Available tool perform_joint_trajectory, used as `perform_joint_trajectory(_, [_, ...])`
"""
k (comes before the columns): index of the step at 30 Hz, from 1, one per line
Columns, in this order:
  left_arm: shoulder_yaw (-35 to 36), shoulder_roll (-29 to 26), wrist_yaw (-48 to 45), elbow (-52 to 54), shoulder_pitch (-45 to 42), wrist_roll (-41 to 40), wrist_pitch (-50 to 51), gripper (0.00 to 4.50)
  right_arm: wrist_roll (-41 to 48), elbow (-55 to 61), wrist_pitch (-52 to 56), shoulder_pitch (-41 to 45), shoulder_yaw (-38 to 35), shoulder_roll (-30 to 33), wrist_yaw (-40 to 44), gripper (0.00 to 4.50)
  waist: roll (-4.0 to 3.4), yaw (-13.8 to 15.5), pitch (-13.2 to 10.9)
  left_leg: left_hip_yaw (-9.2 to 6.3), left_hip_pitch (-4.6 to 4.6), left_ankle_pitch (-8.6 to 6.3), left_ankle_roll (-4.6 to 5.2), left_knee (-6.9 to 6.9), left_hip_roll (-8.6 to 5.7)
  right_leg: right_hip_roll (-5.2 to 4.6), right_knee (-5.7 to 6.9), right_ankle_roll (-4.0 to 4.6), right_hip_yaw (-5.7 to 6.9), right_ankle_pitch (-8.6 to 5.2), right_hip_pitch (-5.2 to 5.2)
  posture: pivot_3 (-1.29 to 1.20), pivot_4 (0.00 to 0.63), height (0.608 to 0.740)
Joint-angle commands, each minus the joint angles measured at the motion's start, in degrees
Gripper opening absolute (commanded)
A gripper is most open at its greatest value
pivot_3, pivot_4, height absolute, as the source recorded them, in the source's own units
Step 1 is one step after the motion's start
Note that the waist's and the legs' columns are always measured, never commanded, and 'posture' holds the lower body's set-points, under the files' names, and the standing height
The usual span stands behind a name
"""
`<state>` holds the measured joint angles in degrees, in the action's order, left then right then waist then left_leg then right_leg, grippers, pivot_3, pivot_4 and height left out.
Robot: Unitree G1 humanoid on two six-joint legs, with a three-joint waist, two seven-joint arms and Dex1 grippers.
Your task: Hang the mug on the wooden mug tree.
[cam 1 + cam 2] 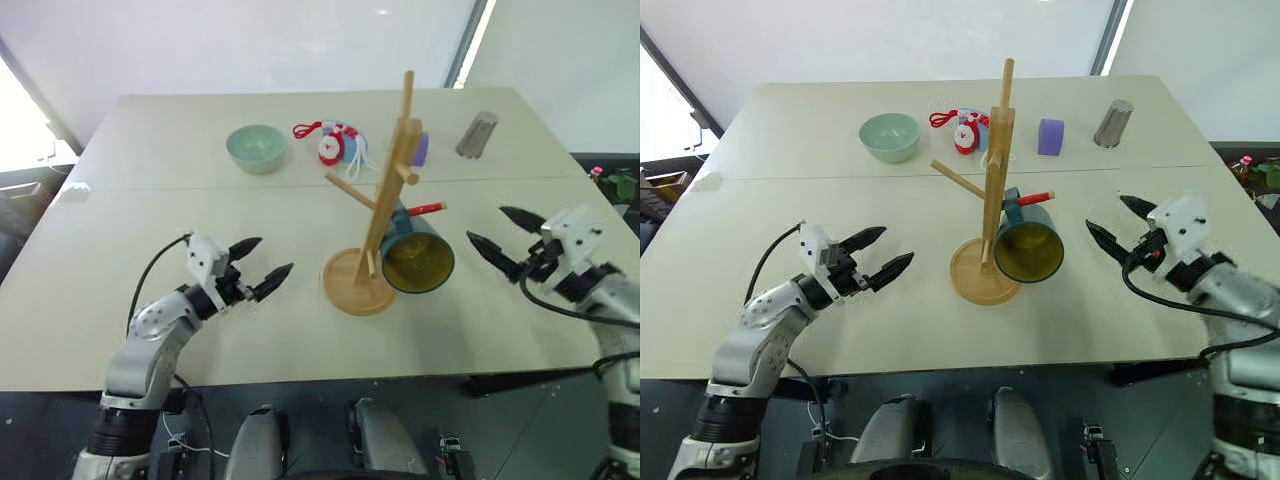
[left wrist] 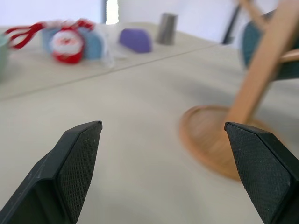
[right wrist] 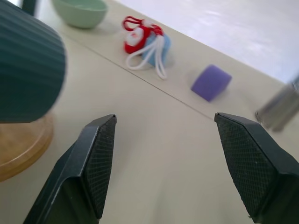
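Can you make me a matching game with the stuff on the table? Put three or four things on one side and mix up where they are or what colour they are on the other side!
Things:
1. mug
2. bowl
3. tumbler
4. block

Clues:
A. purple, lying between the wooden mug tree and the grey metal cup
B. pale green, on the far left part of the table
C. hanging on the red peg, yellow inside
D. grey metal, standing at the far right

Pairs: 1-C, 2-B, 3-D, 4-A
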<state>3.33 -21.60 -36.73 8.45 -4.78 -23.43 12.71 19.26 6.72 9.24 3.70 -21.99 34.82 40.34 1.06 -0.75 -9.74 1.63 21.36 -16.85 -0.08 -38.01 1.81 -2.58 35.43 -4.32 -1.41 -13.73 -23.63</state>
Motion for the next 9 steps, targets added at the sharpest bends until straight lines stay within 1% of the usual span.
perform_joint_trajectory(1, [2.39,1.9,6.68,-2.12,0.22,4.12,-3.33,4.5,-0.12,-1.31,-3.07,0.23,-1.65,-3.68,-5.25,3.47,0.0,0.05,0.0,0.0,0.01,0.0,0.0,-0.01,0.0,0.0,0.01,0.0,0.0,0.0,-0.01,0.0,0.15,0.74])
perform_joint_trajectory(4, [3.1,2.96,9.93,-3.64,0.52,5.81,-4.04,4.5,-0.41,-2.22,-3.98,0.55,-1.04,-6.49,-8.26,3.47,-0.01,0.07,0.0,0.0,0.01,0.0,0.0,-0.01,0.0,-0.03,0.02,-0.01,0.0,0.01,0.0,0.0,0.15,0.74])
perform_joint_trajectory(9, [2.99,2.96,9.98,-2.84,1.38,6.43,-4.67,4.5,-1.09,-4.72,-6.1,0.93,0.76,-8.87,-10.05,3.47,-0.01,0.04,0.01,-0.01,0.02,0.0,0.0,0.0,0.02,-0.04,0.01,-0.01,0.01,0.01,-0.01,0.0,0.15,0.74])
